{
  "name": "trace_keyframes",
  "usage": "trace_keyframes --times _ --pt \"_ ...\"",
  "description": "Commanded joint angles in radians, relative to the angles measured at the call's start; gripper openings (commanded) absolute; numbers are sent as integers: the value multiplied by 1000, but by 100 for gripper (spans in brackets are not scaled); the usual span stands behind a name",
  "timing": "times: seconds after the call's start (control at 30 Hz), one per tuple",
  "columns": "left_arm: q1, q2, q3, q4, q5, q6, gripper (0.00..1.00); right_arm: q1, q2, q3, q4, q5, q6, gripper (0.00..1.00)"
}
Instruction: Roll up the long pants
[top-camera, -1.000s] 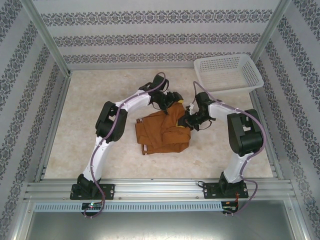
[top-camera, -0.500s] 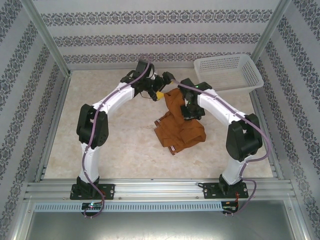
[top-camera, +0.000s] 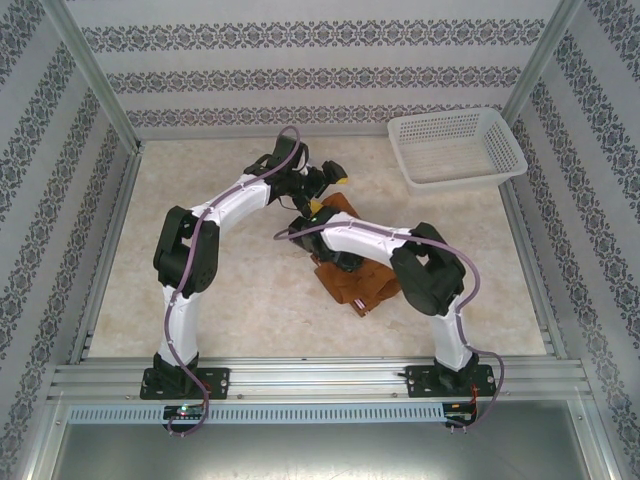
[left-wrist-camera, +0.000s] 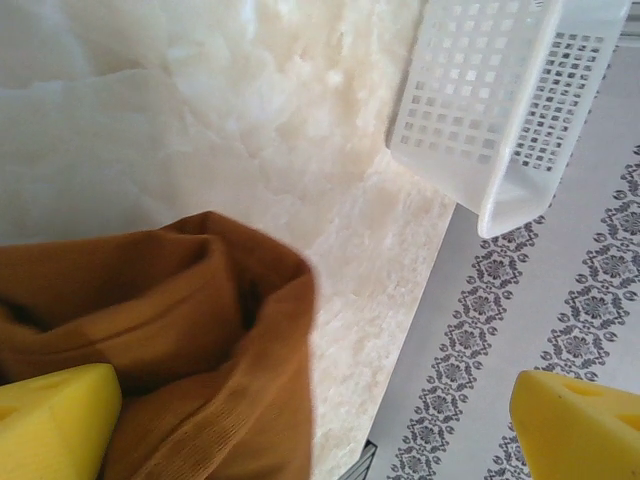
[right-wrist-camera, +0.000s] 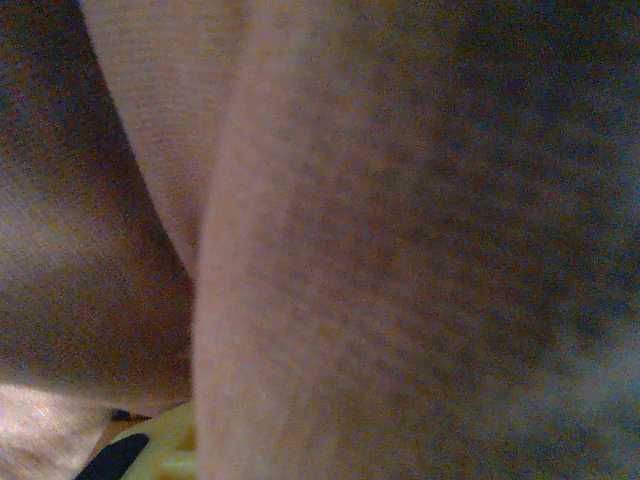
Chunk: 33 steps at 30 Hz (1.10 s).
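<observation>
Rust-brown and crumpled: the long pants in a loose heap at the middle of the table, well apart from the white mesh basket in the far right corner. No tidy cylinder anywhere, only soft folds and a raised hump toward the far side.

Judged as early-to-middle in the work: gathered together, perhaps doubled over, but neither laid out straight nor rolled. Left to do, on that reading: smoothing and lining up the 2 legs, then turning the cloth over itself from 1 end to the other into a compact roll.

As for the left gripper: poised over the far end of the heap, spread wide, the 2 yellow pads far apart, nothing clamped between them. Seen from the left wrist, a rounded fold of the cloth up against 1 pad, touching it or very nearly; the other pad clear of everything, with bare table and the basket beyond.

As for the right gripper: down in the heap under its own forearm, stretched across from the right. Seen from the right wrist, brown weave pressed close to the lens, blurred, with just a sliver of 1 yellow fingertip at the bottom edge. Gap between those fingers hidden. Pinched on cloth or merely buried in it: impossible to tell.
</observation>
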Motion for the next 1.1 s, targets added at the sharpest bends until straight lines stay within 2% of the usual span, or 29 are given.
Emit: trace_keyframes --times 0.0,0.27,0.5,0.57,0.6,0.67,0.73,0.83,1.07 --pt "6 -17 1 63 29 -14 100 50 86 -24 -29 35 -1 0" --pt "5 -19 -4 85 27 -43 100 129 133 -127 81 27 22 0" --pt "-14 10 -10 138 46 -95 99 179 124 -183 225 -238 106 0" --pt "-24 13 -16 152 53 -101 88 179 126 -173 244 -318 115 0" --pt "-30 12 -24 167 53 -107 75 177 123 -172 261 -359 119 0" --pt "-54 13 -41 190 58 -118 31 173 120 -177 311 -468 124 0" --pt "-80 19 -46 181 67 -118 1 169 123 -184 359 -565 134 0" --pt "-113 24 -68 182 77 -118 0 171 131 -187 398 -624 148 0" --pt "-220 40 -133 202 96 -144 0 178 165 -175 384 -603 138 0"
